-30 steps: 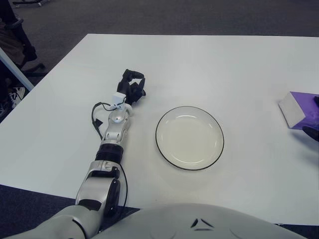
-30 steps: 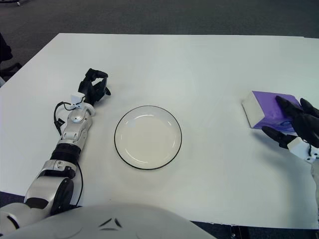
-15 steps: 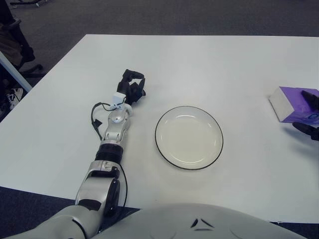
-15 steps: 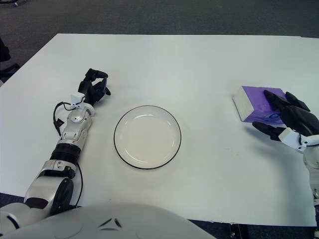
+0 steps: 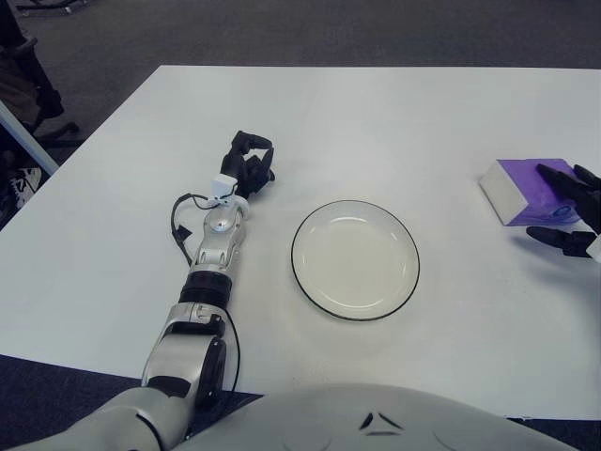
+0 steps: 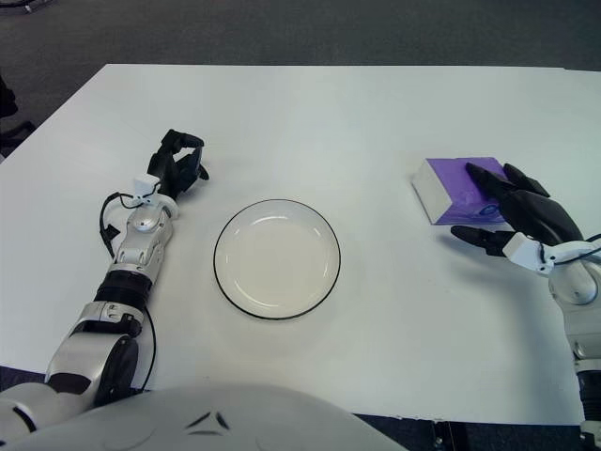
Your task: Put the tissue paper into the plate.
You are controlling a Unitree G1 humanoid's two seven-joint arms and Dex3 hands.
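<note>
While the round white black-rimmed plate (image 6: 277,258) sat well apart on the white table (image 6: 376,113), my right hand (image 6: 515,218) slid the purple tissue pack (image 6: 451,190) to the left, fingers over its top, thumb alongside. My left hand (image 6: 177,164) showed left of the plate, fingers curled, holding nothing.

The place looked like an office or a lab room rather than a home. A large plain white table (image 5: 376,103) filled most of both eye views, bare-topped and square-edged, the sort used as a meeting or work table. Beyond its far edge, from 10 to 2 o'clock, ran dark grey, short-pile carpet (image 5: 310,33) of the commercial kind. At about 10 o'clock in the left eye view stood what was probably the wheeled base of an office chair (image 5: 47,99), dark and partly cut off, too dim to make out for certain.
</note>
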